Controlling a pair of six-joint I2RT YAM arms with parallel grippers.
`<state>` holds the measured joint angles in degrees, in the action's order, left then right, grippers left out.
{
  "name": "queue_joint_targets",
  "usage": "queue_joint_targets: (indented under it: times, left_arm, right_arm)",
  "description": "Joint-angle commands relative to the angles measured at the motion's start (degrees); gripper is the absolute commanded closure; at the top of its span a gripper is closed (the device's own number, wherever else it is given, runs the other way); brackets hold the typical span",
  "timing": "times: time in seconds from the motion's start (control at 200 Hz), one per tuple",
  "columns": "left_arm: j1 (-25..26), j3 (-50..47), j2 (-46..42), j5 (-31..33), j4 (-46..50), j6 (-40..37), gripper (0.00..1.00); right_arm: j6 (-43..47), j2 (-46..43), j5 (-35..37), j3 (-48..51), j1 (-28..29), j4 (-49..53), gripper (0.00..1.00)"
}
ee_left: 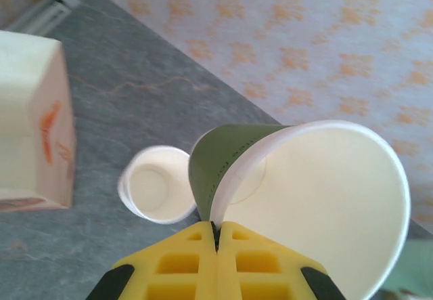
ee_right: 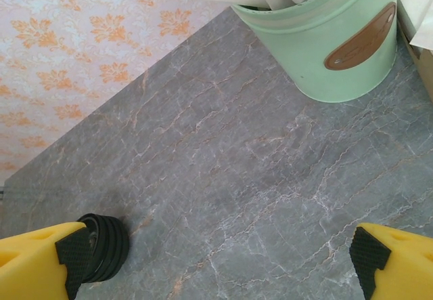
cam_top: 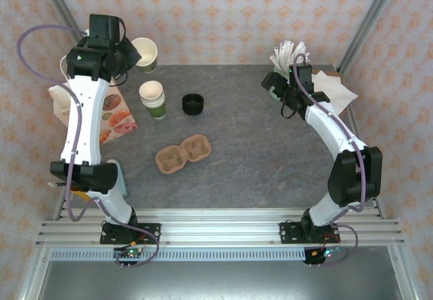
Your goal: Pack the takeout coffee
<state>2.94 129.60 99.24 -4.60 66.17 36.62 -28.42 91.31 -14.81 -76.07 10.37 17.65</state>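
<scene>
Aloft, lidless green cup (ee_left: 318, 198) pinched at rim in left gripper (ee_left: 216, 227); right gripper (ee_right: 220, 259) agape, empty.

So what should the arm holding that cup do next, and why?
Probably lower the cup upright onto the table: the left fingers pinch its rim in the air, it has no lid, and the black lid sits on the table nearby.

Grn/cream paper cup (cam_top: 145, 54), open-topped, tilted, rim in left pincer (ee_left: 216, 227), blk lid (cam_top: 193, 103) on table (cam_top: 270, 151)
</scene>
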Motion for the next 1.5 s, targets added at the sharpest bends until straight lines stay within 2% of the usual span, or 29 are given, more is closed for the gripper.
queue_joint_targets:
  times: [0.0,0.095,0.19,0.23,0.315,0.39,0.49,0.691,0.951,1.121,1.246,1.416,1.466,1.496]
  left_arm:
    - [6.09,-1.58,2.18,-7.83,0.43,0.07,1.0]
    - [13.55,-4.7,4.84,-14.08,-2.26,0.3,1.0]
    - [20.96,-7.42,8.95,-16.73,-5.4,-2.08,1.0]
    - [23.66,-7.65,11.64,-16.93,-6.02,-3.85,1.0]
    - [28.36,-6.89,17.34,-15.62,-6.67,-9.35,1.0]
    - [30.55,-6.64,21.43,-15.13,-7.57,-12.39,1.0]
    - [31.41,-5.39,26.02,-15.64,-7.64,-13.95,1.0]
    - [32.74,-3.33,30.29,-11.4,-4.35,-17.64,1.0]
    - [32.57,-4.5,27.67,-7.67,-1.66,-18.15,1.0]
    - [32.07,-7.63,25.13,-7.0,-0.07,-19.24,1.0]
    - [30.25,-9.08,24.07,-8.91,0.19,-18.67,1.0]
    - [29.77,-7.52,23.72,-7.61,3.09,-20.63,0.96]
    - [29.42,-7.69,23.67,-7.79,3.67,-21.21,0.91]
    - [29.19,-7.91,23.55,-7.86,3.86,-21.37,0.8]
  right_arm:
    - [0.94,-0.35,-0.47,-2.94,0.45,1.04,0.01]
    - [0.36,0.18,-1.0,-3.56,0.35,1.72,0.01]
    - [-2.94,0.87,3.25,-4.38,-0.4,5.58,0.01]
    - [-4.86,1.42,3.86,-4.43,-1.5,7.2,0.01]
    - [-7.66,2.61,0.59,-3.63,-4.2,8.33,0.01]
    - [-7.24,3.16,-0.85,-3.38,-5.17,9.42,0.01]
    - [-4.46,3.02,-0.85,-3.47,-5.19,11.19,0.01]
    - [-3.04,2.04,-1.22,-1.99,-5.19,12.02,0.01]
    - [-2.2,2.6,-5.2,-1.1,-5.1,9.45,0.01]
    - [1.09,3.91,-12.89,-1.89,-4.17,6.21,0.01]
    - [3.65,5.57,-17.0,-3.48,-2.68,6.25,0.01]
    - [4.36,6.59,-18.0,-4.5,-1.15,6.34,0.01]
    - [4.27,6.76,-18.06,-4.55,-1.06,6.34,0.01]
    - [4.28,6.79,-18.02,-4.61,-1.05,6.34,0.01]
